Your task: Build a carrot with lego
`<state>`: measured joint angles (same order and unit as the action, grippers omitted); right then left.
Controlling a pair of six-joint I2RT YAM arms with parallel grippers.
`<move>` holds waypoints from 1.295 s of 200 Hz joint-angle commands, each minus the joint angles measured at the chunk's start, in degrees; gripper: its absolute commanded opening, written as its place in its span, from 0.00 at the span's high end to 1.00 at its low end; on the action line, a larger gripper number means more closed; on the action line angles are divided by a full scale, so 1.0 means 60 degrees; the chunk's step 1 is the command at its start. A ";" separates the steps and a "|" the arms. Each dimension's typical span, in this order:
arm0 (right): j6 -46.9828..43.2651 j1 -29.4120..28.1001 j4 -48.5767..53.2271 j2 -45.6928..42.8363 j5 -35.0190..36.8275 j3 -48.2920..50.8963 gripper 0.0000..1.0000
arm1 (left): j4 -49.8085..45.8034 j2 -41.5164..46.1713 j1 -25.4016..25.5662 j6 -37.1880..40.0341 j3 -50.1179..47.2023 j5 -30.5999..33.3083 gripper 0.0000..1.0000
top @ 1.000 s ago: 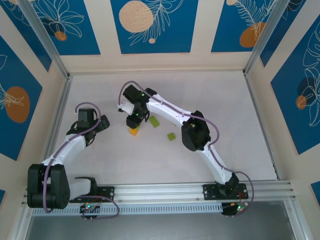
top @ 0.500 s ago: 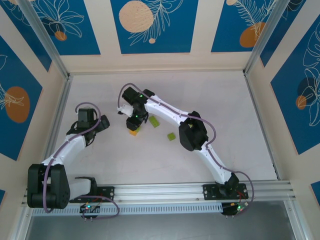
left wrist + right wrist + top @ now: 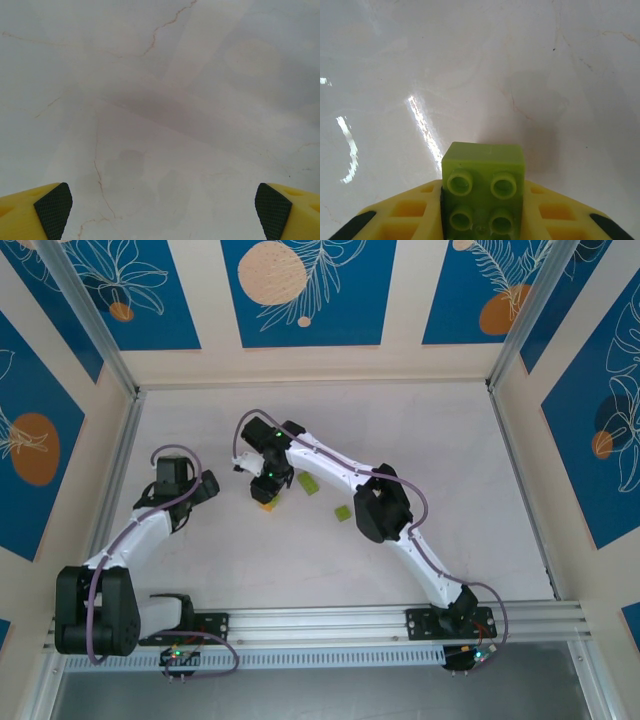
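- Top view: my right claw sits right over an orange square brick; a lime-green rectangular brick and a lime-green square brick lie loose nearby
- Left wrist: my left claw gapes wide, black dimpled pads over the veined marble table
- Right wrist: my right claw pinches a glossy lime-green four-stud brick

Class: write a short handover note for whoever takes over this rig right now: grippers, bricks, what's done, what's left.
Left gripper: open, empty, above bare table.
Right gripper: shut on a lime-green brick, studs toward its camera.
Orange brick: on the table by the right gripper's tip; contact unclear.
Longer green brick and small green brick lie loose to its right.
Done: one green brick picked up. Left: join all the bricks.
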<state>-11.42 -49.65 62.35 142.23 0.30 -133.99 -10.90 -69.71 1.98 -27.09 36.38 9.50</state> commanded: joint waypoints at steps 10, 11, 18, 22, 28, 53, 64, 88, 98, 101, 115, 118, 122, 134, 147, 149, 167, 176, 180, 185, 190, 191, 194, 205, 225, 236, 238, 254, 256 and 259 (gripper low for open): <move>-0.0072 -0.0132 0.0339 0.0411 0.0109 -0.0212 0.68 | 0.0181 -0.0095 -0.0161 -0.0026 0.0060 -0.0072 0.03; -0.0073 -0.0133 0.0342 0.0408 0.0118 -0.0212 0.68 | 0.0178 -0.0097 -0.0165 -0.0033 0.0067 -0.0073 0.03; -0.0123 -0.0140 0.0371 0.0438 0.0184 -0.0212 0.67 | 0.0186 -0.0112 -0.0161 -0.0040 0.0060 -0.0088 0.03; -0.0168 -0.0157 0.0375 0.0449 0.0219 -0.0210 0.67 | 0.0193 -0.0113 -0.0161 -0.0040 0.0060 -0.0089 0.03; -0.0229 -0.0162 0.0401 0.0479 0.0290 -0.0197 0.67 | 0.0197 -0.0128 -0.0168 -0.0040 0.0062 -0.0085 0.03; -0.0414 -0.0192 0.0484 0.0565 0.0350 -0.0186 0.67 | 0.0212 -0.0143 -0.0183 -0.0027 0.0060 -0.0104 0.03; -0.0479 -0.0207 0.0534 0.0621 0.0346 -0.0186 0.67 | 0.0227 -0.0144 -0.0197 -0.0026 0.0060 -0.0118 0.03; -0.0629 -0.0277 0.0710 0.0762 0.0441 -0.0225 0.67 | 0.0221 -0.0133 -0.0197 -0.0026 0.0062 -0.0121 0.03; -0.0713 -0.0308 0.0770 0.0814 0.0438 -0.0213 0.67 | 0.0239 -0.0136 -0.0198 -0.0024 0.0060 -0.0125 0.03; -0.0716 -0.0313 0.0791 0.0836 0.0427 -0.0219 0.67 | 0.0242 -0.0143 -0.0211 -0.0018 0.0069 -0.0128 0.03; -0.0808 -0.0355 0.0907 0.0957 0.0431 -0.0259 0.67 | 0.0251 -0.0140 -0.0212 -0.0025 0.0061 -0.0147 0.03; -0.0831 -0.0372 0.0940 0.1011 0.0445 -0.0280 0.67 | 0.0249 -0.0151 -0.0212 -0.0026 0.0063 -0.0155 0.03; -0.0875 -0.0388 0.0984 0.1051 0.0461 -0.0288 0.67 | 0.0256 -0.0158 -0.0216 -0.0017 0.0060 -0.0159 0.03; -0.0834 -0.0412 0.0946 0.1176 0.0663 -0.0356 0.67 | 0.0263 -0.0157 -0.0212 -0.0011 0.0049 -0.0161 0.03; -0.0661 -0.0375 0.0859 0.1264 0.0728 -0.0553 0.67 | 0.0292 -0.0187 -0.0227 -0.0011 0.0067 -0.0175 0.03; -0.0642 -0.0366 0.0866 0.1279 0.0706 -0.0583 0.67 | 0.0292 -0.0188 -0.0227 -0.0011 0.0062 -0.0176 0.03; -0.0559 -0.0314 0.0883 0.1354 0.0668 -0.1032 0.67 | 0.0325 -0.0238 -0.0234 -0.0011 0.0075 -0.0191 0.03; -0.0577 -0.0295 0.0927 0.1380 0.0660 -0.1239 0.67 | 0.0322 -0.0267 -0.0242 0.0003 0.0078 -0.0217 0.03; -0.0596 -0.0278 0.0943 0.1380 0.0643 -0.1313 0.67 | 0.0347 -0.0273 -0.0242 -0.0004 0.0074 -0.0220 0.03; -0.0617 -0.0279 0.0974 0.1373 0.0641 -0.1415 0.67 | 0.0353 -0.0279 -0.0241 -0.0009 0.0074 -0.0220 0.03; -0.0624 -0.0253 0.0997 0.1374 0.0620 -0.1496 0.67 | 0.0358 -0.0276 -0.0242 -0.0011 0.0081 -0.0217 0.03; -0.0627 -0.0259 0.1001 0.1373 0.0615 -0.1506 0.67 | 0.0355 -0.0283 -0.0249 -0.0011 0.0078 -0.0219 0.03; -0.0638 -0.0254 0.1005 0.1373 0.0616 -0.1543 0.67 | 0.0355 -0.0288 -0.0246 -0.0009 0.0075 -0.0226 0.03; -0.0675 -0.0223 0.1034 0.1381 0.0521 -0.1644 0.66 | 0.0372 -0.0301 -0.0256 0.0000 0.0076 -0.0231 0.03; -0.0731 -0.0215 0.1097 0.1441 0.0405 -0.1721 0.65 | 0.0380 -0.0304 -0.0271 -0.0007 0.0060 -0.0261 0.03; -0.0739 -0.0194 0.1237 0.1585 0.0288 -0.1855 0.64 | 0.0381 -0.0305 -0.0267 -0.0006 0.0071 -0.0264 0.03; -0.0735 -0.0204 0.1261 0.1605 0.0277 -0.1875 0.65 | 0.0373 -0.0301 -0.0270 -0.0003 0.0063 -0.0264 0.03; -0.0795 -0.0191 0.1574 0.1806 0.0073 -0.2031 0.64 | 0.0399 -0.0291 -0.0285 -0.0007 0.0060 -0.0290 0.03; -0.0811 -0.0192 0.1616 0.1829 0.0062 -0.2036 0.64 | 0.0396 -0.0291 -0.0286 -0.0010 0.0063 -0.0293 0.03; -0.0842 -0.0192 0.1671 0.1860 0.0062 -0.2042 0.64 | 0.0401 -0.0290 -0.0286 -0.0011 0.0060 -0.0301 0.03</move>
<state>-15.09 -50.92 69.19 148.59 3.42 -145.58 -9.19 -71.40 1.28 -27.09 36.38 8.80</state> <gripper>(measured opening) 0.360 0.967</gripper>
